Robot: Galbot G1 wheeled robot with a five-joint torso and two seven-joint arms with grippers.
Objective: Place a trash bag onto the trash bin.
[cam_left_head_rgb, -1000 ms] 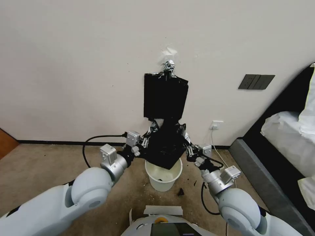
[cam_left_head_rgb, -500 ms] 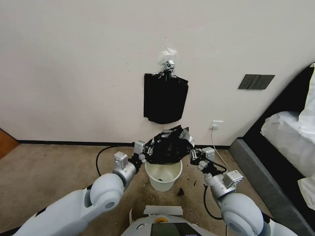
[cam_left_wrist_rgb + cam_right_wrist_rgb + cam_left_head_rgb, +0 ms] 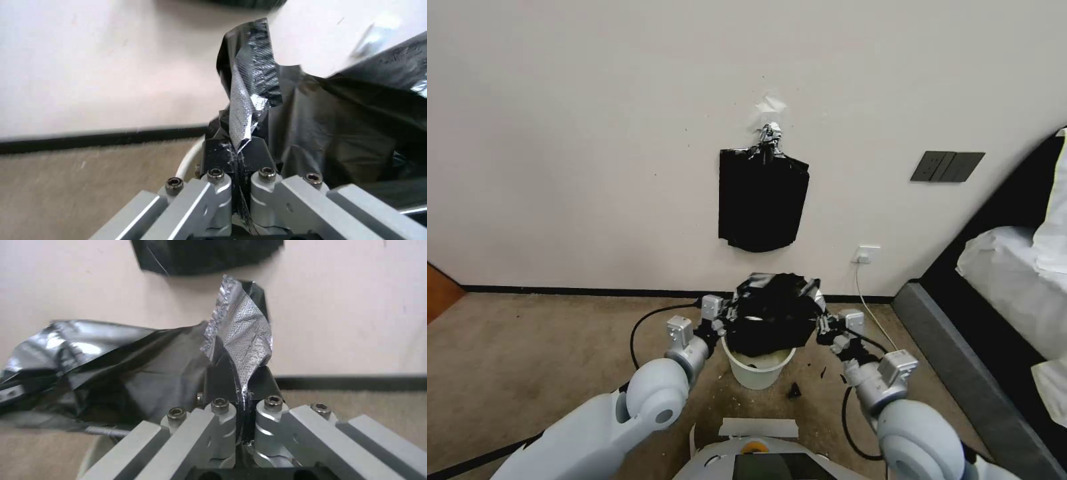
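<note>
While the trash bag (image 3: 774, 319) sags over the trash bin (image 3: 758, 371), the left gripper (image 3: 725, 317) and right gripper (image 3: 822, 322) each pinch an edge. Thin, limp and probably slippery, it is best held at its mouth corners.

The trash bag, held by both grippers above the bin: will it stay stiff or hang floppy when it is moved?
Probably floppy: the trash bag sags in wrinkles between the left gripper and right gripper. It looks light, since thin pinched edges carry it. Its glossy film may slip, so it could miss the trash bin.
</note>
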